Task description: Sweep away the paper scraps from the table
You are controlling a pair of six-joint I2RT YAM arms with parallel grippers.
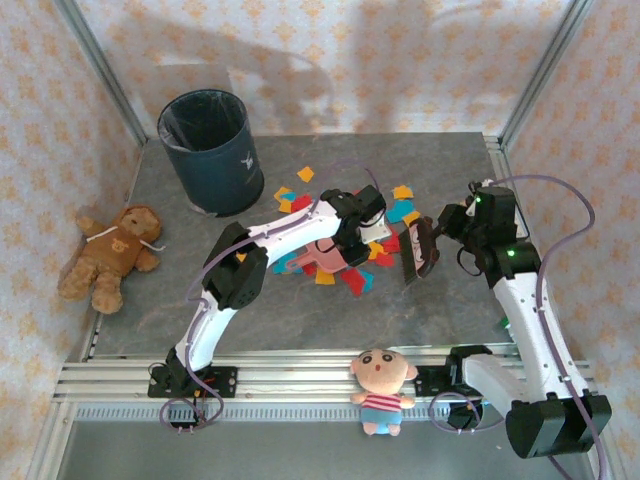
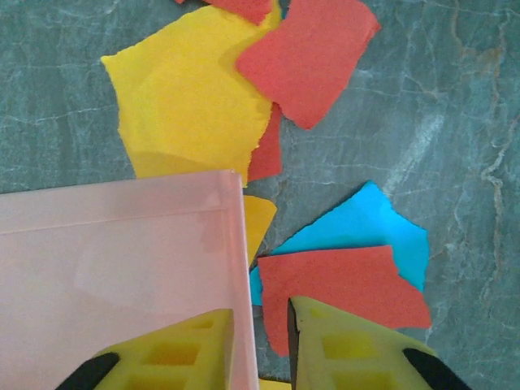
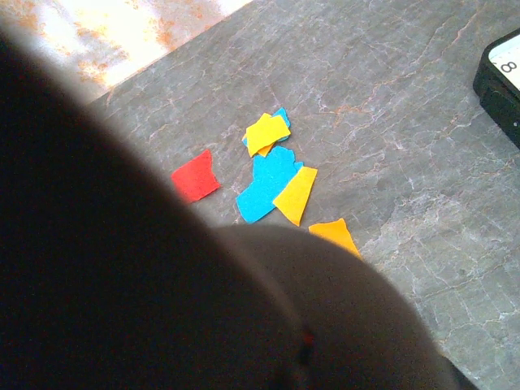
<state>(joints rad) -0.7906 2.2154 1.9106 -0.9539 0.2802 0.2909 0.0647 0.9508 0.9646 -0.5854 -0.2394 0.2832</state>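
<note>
paper scraps (image 1: 305, 174) strewn crosswise; left end effector (image 2: 262, 309) narrow astride dustpan (image 2: 122, 268), right end effector (image 1: 440, 228) clamps brush (image 1: 418, 250).

- Left arm (image 1: 205, 330): white shells between black joint housings; black base block at the end farthest from the jaws.
- Right arm (image 1: 530, 320): same white-and-black build; small green lights (image 1: 510, 252) on the black housings just behind the jaws.
- Lilac cables (image 1: 588, 205): thin, looping from behind the jaws back along each arm.
- Left gripper fingers (image 2: 341, 349): yellow, moulded with hollow pockets; black patches on the outer corners, away from the jaw gap.
</note>
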